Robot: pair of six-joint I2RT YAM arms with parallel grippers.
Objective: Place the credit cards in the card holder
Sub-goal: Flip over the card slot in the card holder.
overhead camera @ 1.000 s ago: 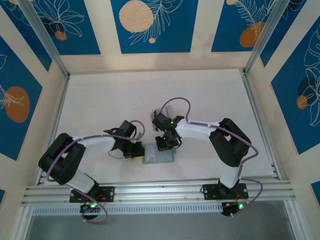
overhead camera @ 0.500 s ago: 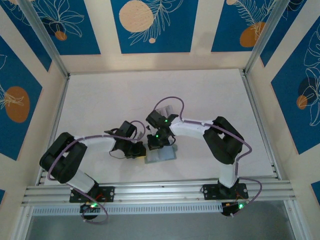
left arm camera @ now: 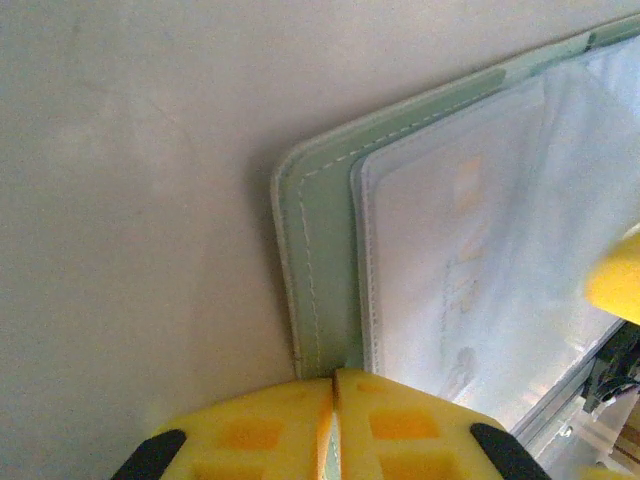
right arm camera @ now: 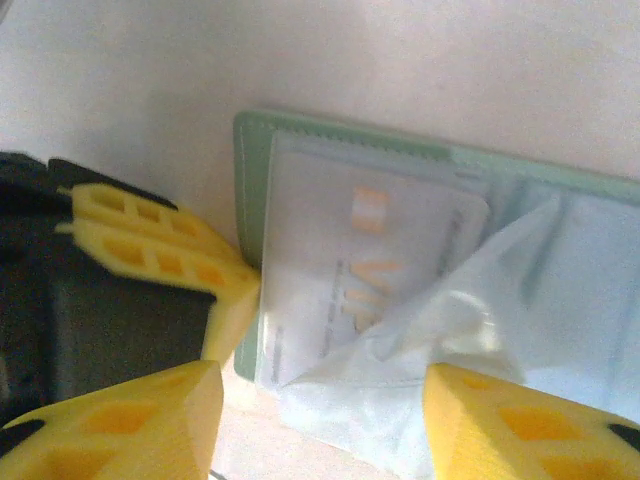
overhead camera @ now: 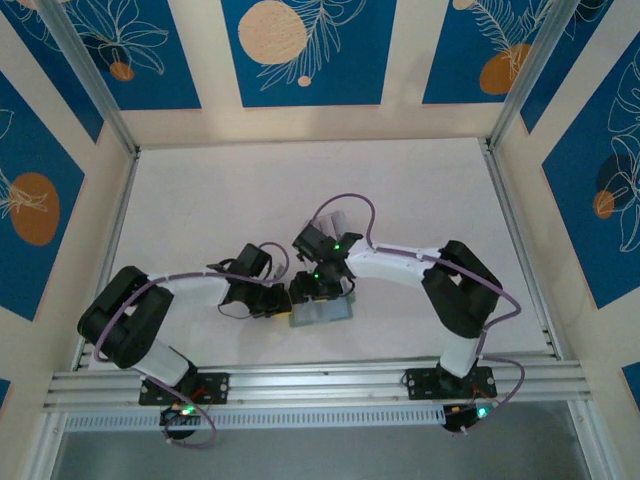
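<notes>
The sage-green card holder (overhead camera: 322, 311) lies open on the table between the arms. My left gripper (left arm camera: 335, 385) is shut on its green edge (left arm camera: 318, 250). A pale credit card (right arm camera: 365, 265) with faint orange print sits inside the clear pocket (left arm camera: 470, 260), whose plastic flap is crumpled up. Over that pocket my right gripper (right arm camera: 320, 400) stands open, its yellow fingers (right arm camera: 520, 425) on either side of the flap and nothing pinched between them. The left gripper's fingers (right arm camera: 165, 250) show at the holder's left edge. From above, the right gripper (overhead camera: 318, 287) hovers over the holder's left part.
A pale grey-white stack (overhead camera: 333, 217) lies behind the right arm's wrist. The aluminium rail (overhead camera: 320, 385) runs along the near edge and patterned walls enclose the white table (overhead camera: 420, 190).
My right gripper has opened over the pocket after shifting left onto the holder. The left gripper has kept its grip and place.
</notes>
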